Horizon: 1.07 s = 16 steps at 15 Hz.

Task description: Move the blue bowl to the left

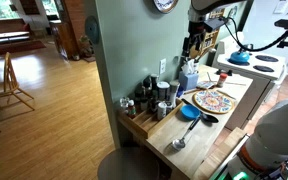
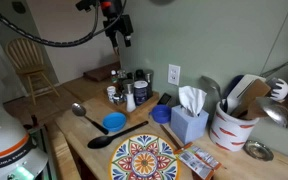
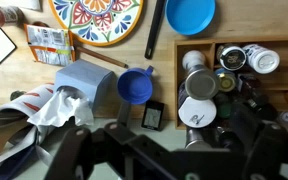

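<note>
The blue bowl [image 1: 188, 113] [image 2: 114, 122] is small, shallow and bright blue. It sits empty on the wooden counter between the spice tray and the patterned plate [image 1: 215, 100] [image 2: 142, 158]. In the wrist view the bowl [image 3: 191, 14] is at the top edge, far from the jaws. My gripper [image 1: 194, 40] [image 2: 117, 30] hangs high above the counter, over the spice jars, open and empty. In the wrist view its dark fingers [image 3: 164, 135] spread across the bottom.
A wooden tray of spice jars [image 2: 124, 90] [image 3: 219, 75] stands by the wall. A black spoon [image 1: 209, 119] [image 3: 154, 30] and a metal spoon [image 1: 179, 143] [image 2: 79, 110] lie beside the bowl. A tissue box [image 2: 189, 120], a small blue cup [image 3: 136, 86] and a utensil crock [image 2: 229, 125] stand nearby.
</note>
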Each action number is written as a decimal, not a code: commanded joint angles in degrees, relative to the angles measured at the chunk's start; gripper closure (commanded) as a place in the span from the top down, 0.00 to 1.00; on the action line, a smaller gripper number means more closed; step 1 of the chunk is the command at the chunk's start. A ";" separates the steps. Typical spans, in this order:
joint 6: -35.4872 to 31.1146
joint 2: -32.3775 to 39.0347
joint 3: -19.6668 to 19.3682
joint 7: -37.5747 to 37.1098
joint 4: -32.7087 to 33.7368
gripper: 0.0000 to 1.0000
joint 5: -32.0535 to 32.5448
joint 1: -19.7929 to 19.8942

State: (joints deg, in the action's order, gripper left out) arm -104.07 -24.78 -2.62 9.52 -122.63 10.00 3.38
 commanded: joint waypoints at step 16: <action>-9.46 6.16 -4.61 -5.94 -6.05 1.00 -2.39 2.66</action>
State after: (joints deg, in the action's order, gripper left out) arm -109.53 -20.99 -5.51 6.32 -125.71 9.33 4.63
